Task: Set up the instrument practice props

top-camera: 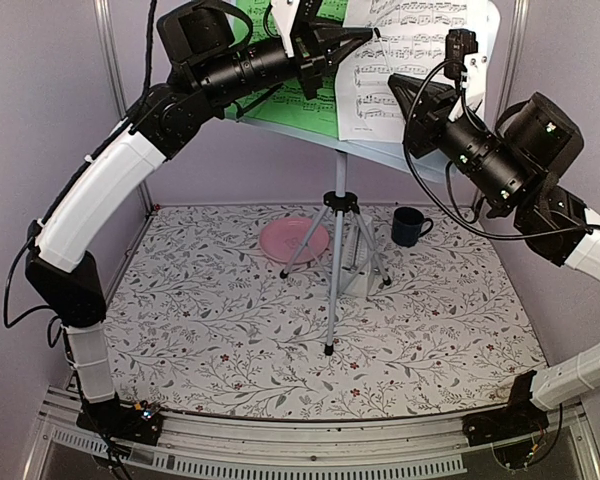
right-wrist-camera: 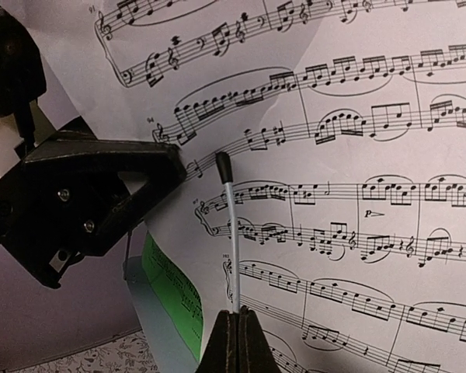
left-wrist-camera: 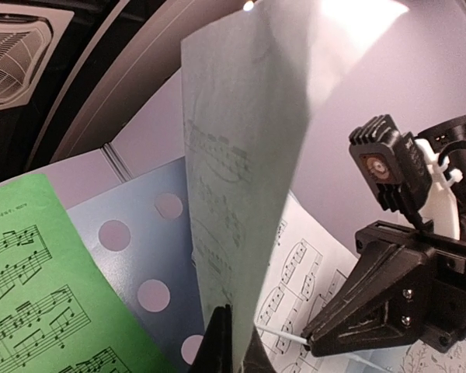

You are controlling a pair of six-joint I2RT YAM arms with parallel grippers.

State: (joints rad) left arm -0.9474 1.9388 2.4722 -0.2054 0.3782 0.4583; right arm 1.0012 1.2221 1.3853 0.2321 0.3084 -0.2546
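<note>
The pale grey-blue music stand [top-camera: 337, 250] stands on tripod legs mid-table, its perforated desk [left-wrist-camera: 140, 241] up high. A green music sheet [top-camera: 300, 100] lies on the desk's left half. The white music sheet [top-camera: 420, 40] is on the right half. My left gripper [left-wrist-camera: 234, 326] is shut on the white sheet's left edge, which curls up away from the desk [left-wrist-camera: 241, 155]. My right gripper [right-wrist-camera: 238, 315] is shut on a thin white stick with a black tip [right-wrist-camera: 230, 233], held against the printed page [right-wrist-camera: 373, 155]. A whitish shape, perhaps the metronome [top-camera: 357, 272], sits behind the tripod legs.
A pink plate [top-camera: 295, 240] lies left of the tripod and a dark blue mug [top-camera: 410, 227] stands to its right, both on the floral tablecloth [top-camera: 210, 330]. Purple walls and metal posts close in the back and sides. The two grippers' tips are close together at the stand.
</note>
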